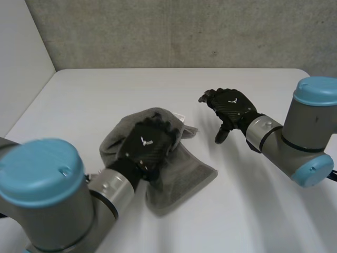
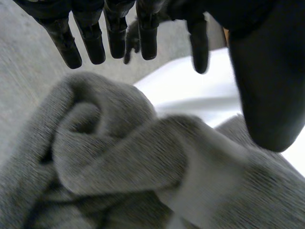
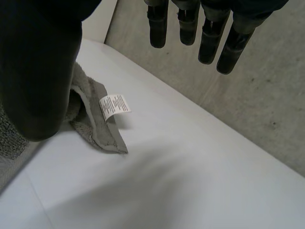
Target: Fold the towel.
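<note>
A grey towel [image 1: 181, 174] lies crumpled in a loose heap on the white table [image 1: 253, 211], a little left of the middle. My left hand [image 1: 147, 145] hovers over the heap, open, fingers straight. Under that palm the towel [image 2: 119, 157] is bunched into rolled folds, nothing pinched. My right hand [image 1: 231, 110] is in the air to the right of the towel, apart from it, open and empty. Beside its thumb [image 3: 38, 71] a towel corner [image 3: 102, 131] with a white care label [image 3: 115, 105] lies flat on the table.
A concrete wall [image 1: 184, 31] stands behind the table's far edge. At the left a pale wall [image 1: 21, 58] runs along the table's side. White tabletop stretches to the right of and behind the towel.
</note>
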You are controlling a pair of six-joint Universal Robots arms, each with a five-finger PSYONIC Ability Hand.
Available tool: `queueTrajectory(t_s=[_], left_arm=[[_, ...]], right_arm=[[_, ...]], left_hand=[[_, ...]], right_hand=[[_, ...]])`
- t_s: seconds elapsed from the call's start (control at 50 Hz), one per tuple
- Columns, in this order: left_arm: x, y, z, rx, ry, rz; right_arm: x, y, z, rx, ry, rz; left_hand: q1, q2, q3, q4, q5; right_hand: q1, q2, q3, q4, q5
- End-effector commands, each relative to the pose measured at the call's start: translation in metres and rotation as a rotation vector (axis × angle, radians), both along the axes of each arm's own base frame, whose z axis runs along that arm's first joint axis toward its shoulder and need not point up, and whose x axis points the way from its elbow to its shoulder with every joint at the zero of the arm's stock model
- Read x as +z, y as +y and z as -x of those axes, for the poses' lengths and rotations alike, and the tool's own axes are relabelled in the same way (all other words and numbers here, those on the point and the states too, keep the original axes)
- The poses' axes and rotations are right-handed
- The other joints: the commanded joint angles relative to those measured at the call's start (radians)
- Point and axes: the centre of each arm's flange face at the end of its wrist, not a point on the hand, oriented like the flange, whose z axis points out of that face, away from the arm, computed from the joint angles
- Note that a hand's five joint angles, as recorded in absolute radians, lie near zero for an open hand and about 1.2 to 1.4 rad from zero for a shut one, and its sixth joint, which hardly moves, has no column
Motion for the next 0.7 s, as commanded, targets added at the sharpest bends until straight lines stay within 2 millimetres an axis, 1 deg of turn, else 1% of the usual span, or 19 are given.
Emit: queueTrajectory(t_s=[0.02, 0.04, 0.08, 0.12, 0.14, 0.18, 0.24, 0.28, 0.34, 0.4, 0.52, 0.54, 0.56, 0.58, 0.6, 0.64, 0.66, 0.68, 0.7], left_arm=[[-0.027, 0.008, 0.003, 0.04, -0.078, -0.039], [-0.027, 0.008, 0.003, 0.04, -0.078, -0.04], [-0.037, 0.009, 0.002, 0.039, -0.118, -0.052], [-0.041, 0.011, 0.003, 0.034, -0.136, -0.053], [-0.041, 0.011, 0.003, 0.034, -0.136, -0.053], [-0.05, 0.013, 0.006, 0.018, -0.173, -0.052], [-0.057, 0.011, 0.008, 0.025, -0.206, -0.044], [-0.061, 0.009, 0.009, 0.033, -0.221, -0.039], [-0.066, 0.005, 0.011, 0.043, -0.25, -0.023], [-0.071, 0.003, 0.013, 0.036, -0.282, -0.01], [-0.076, 0.0, 0.015, 0.023, -0.316, 0.018], [-0.077, -0.002, 0.015, 0.024, -0.326, 0.024], [-0.077, -0.002, 0.015, 0.024, -0.326, 0.024], [-0.078, -0.003, 0.014, 0.024, -0.332, 0.027], [-0.078, -0.003, 0.014, 0.024, -0.333, 0.027], [-0.079, -0.004, 0.014, 0.027, -0.336, 0.026], [-0.079, -0.004, 0.014, 0.027, -0.336, 0.025], [-0.078, -0.004, 0.013, 0.028, -0.337, 0.025], [-0.078, -0.004, 0.013, 0.028, -0.338, 0.025]], right_arm=[[-0.013, -0.01, -0.011, 0.012, -0.019, -0.066], [-0.017, -0.012, -0.015, 0.021, -0.037, -0.094], [-0.021, -0.013, -0.018, 0.034, -0.059, -0.119], [-0.028, -0.017, -0.023, 0.051, -0.109, -0.171], [-0.028, -0.017, -0.023, 0.051, -0.109, -0.171], [-0.031, -0.02, -0.025, 0.052, -0.137, -0.197], [-0.035, -0.027, -0.03, 0.048, -0.188, -0.233], [-0.04, -0.032, -0.034, 0.046, -0.216, -0.257], [-0.043, -0.034, -0.035, 0.05, -0.221, -0.26], [-0.048, -0.034, -0.043, 0.066, -0.223, -0.26], [-0.06, -0.033, -0.052, 0.084, -0.214, -0.285], [-0.064, -0.031, -0.055, 0.09, -0.209, -0.295], [-0.064, -0.031, -0.055, 0.09, -0.209, -0.295], [-0.067, -0.03, -0.059, 0.097, -0.206, -0.3], [-0.067, -0.03, -0.059, 0.097, -0.206, -0.3], [-0.073, -0.03, -0.061, 0.099, -0.203, -0.307], [-0.073, -0.03, -0.061, 0.099, -0.203, -0.307], [-0.075, -0.031, -0.061, 0.098, -0.201, -0.31], [-0.077, -0.031, -0.061, 0.098, -0.2, -0.312]], left_hand=[[-0.04, -0.032, -0.051, -0.059, -0.008], [-0.04, -0.032, -0.051, -0.059, -0.008], [-0.04, -0.032, -0.051, -0.059, -0.008], [-0.038, -0.029, -0.051, -0.059, -0.005], [-0.038, -0.029, -0.051, -0.059, -0.005], [-0.038, -0.029, -0.051, -0.059, -0.005], [-0.038, -0.029, -0.051, -0.059, -0.005], [-0.038, -0.029, -0.051, -0.059, -0.005], [-0.035, -0.026, -0.051, -0.059, -0.003], [-0.026, -0.017, -0.051, -0.059, 0.006], [0.036, 0.044, -0.051, -0.059, 0.068], [0.111, 0.12, -0.051, -0.059, 0.143], [0.112, 0.121, -0.051, -0.059, 0.144], [0.252, 0.26, -0.051, -0.059, 0.284], [0.253, 0.261, -0.051, -0.059, 0.285], [0.595, 0.603, -0.051, -0.059, 0.627], [0.597, 0.605, -0.051, -0.059, 0.629], [0.716, 0.724, -0.051, -0.059, 0.748], [0.717, 0.725, -0.051, -0.059, 0.749]], right_hand=[[-0.075, -0.075, -0.043, -0.076, -0.063], [-0.075, -0.075, -0.043, -0.076, -0.063], [-0.075, -0.075, -0.043, -0.076, -0.063], [-0.062, -0.062, -0.043, -0.076, -0.05], [-0.062, -0.062, -0.043, -0.076, -0.05], [-0.042, -0.042, -0.043, -0.076, -0.029], [-0.006, -0.006, -0.043, -0.076, 0.006], [0.067, 0.067, -0.043, -0.076, 0.079], [0.093, 0.093, -0.043, -0.076, 0.106], [0.117, 0.117, -0.043, -0.076, 0.129], [0.22, 0.22, -0.043, -0.076, 0.232], [0.257, 0.258, -0.043, -0.076, 0.27], [0.258, 0.258, -0.043, -0.076, 0.27], [0.348, 0.348, -0.043, -0.076, 0.36], [0.349, 0.349, -0.043, -0.076, 0.361], [0.568, 0.568, -0.043, -0.076, 0.581], [0.569, 0.569, -0.043, -0.076, 0.582], [0.714, 0.714, -0.043, -0.076, 0.727], [0.873, 0.873, -0.043, -0.076, 0.885]])
